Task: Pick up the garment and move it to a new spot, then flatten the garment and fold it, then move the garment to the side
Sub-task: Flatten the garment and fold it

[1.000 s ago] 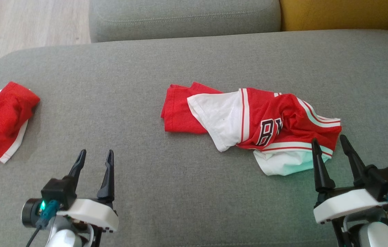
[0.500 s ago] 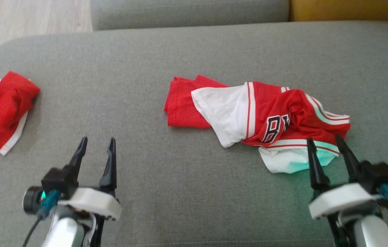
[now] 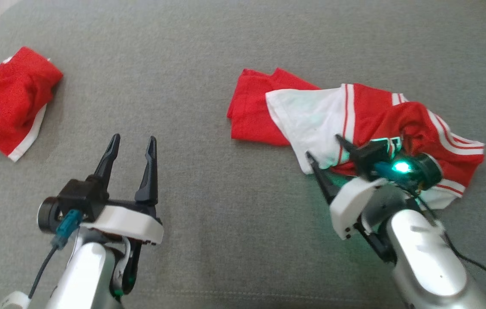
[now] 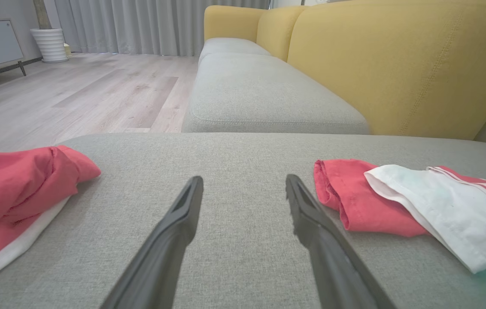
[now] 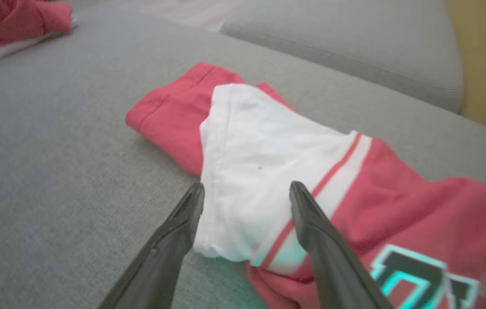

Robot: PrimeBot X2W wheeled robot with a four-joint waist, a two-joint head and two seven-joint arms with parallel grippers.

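Note:
The garment (image 3: 311, 116) is a crumpled red and white jersey with dark lettering, lying on the grey sofa cushion (image 3: 208, 206) right of centre. My right gripper (image 3: 322, 146) is open, turned toward the left, with its fingers straddling the garment's white near corner. In the right wrist view the same open gripper (image 5: 247, 187) frames that white cloth (image 5: 260, 141), with nothing gripped. My left gripper (image 3: 135, 138) stands open over bare cushion at the lower left, well apart from the garment. The left wrist view shows its open fingers (image 4: 244, 180) and the garment (image 4: 432, 201) off to the right.
A second red garment with white trim (image 3: 7, 103) lies at the cushion's far left edge, also seen as a red heap (image 4: 11, 189). Beyond the cushion are another grey seat (image 4: 268, 94), a yellow backrest (image 4: 397, 64) and wooden floor (image 4: 75, 94).
The head camera has tilted down, shifting the whole picture. My right gripper has swung forward and left from the garment's near right end to its white corner. The garment lies as before.

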